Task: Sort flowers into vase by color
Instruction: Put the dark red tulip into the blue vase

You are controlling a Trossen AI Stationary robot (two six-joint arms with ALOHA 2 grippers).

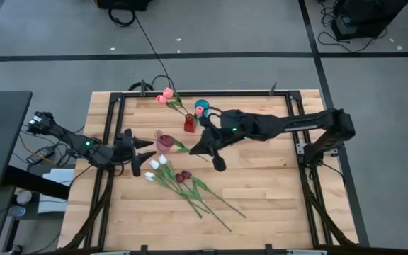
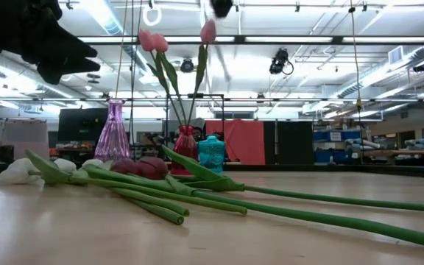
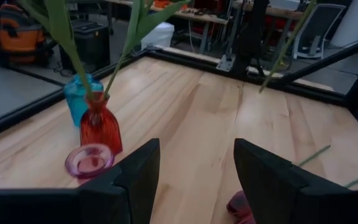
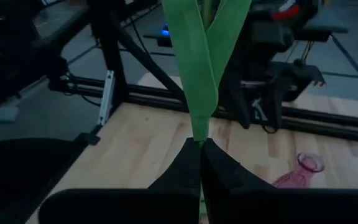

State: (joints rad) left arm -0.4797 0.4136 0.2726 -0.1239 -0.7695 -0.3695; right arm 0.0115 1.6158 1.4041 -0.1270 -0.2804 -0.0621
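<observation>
My right gripper (image 4: pixel 199 148) is high above the table's middle (image 1: pixel 204 146), shut on a flower's green stem. That flower's head is outside the right wrist view. A red vase (image 1: pixel 188 125) at the far middle holds pink flowers (image 1: pixel 165 95). On the wood lie several flowers with white heads (image 1: pixel 154 166) and maroon heads (image 1: pixel 183 176), their stems (image 2: pixel 285 202) running toward the near right. My left gripper (image 3: pixel 197 180) is open over the table's left part (image 1: pixel 144 152), beside a pink glass vase (image 3: pixel 89 160), with nothing between its fingers. My right gripper pinches the flower's stem (image 4: pixel 198 134) between its two fingers, just where the two long leaves (image 4: pixel 194 56) part. The fingers come from the table's right, slanting a little downward. The leaves rise above the fingers, and the lower stem (image 3: pixel 283 53) hangs slanting, its end clear of the table.
A teal vase (image 1: pixel 202 108) stands just right of the red one, close under my right arm. The pink glass vase (image 1: pixel 163 142) stands between the two grippers. Black frame rails (image 1: pixel 119 106) run along the table's edges. Bare wood (image 1: pixel 275 191) lies at the near right.
</observation>
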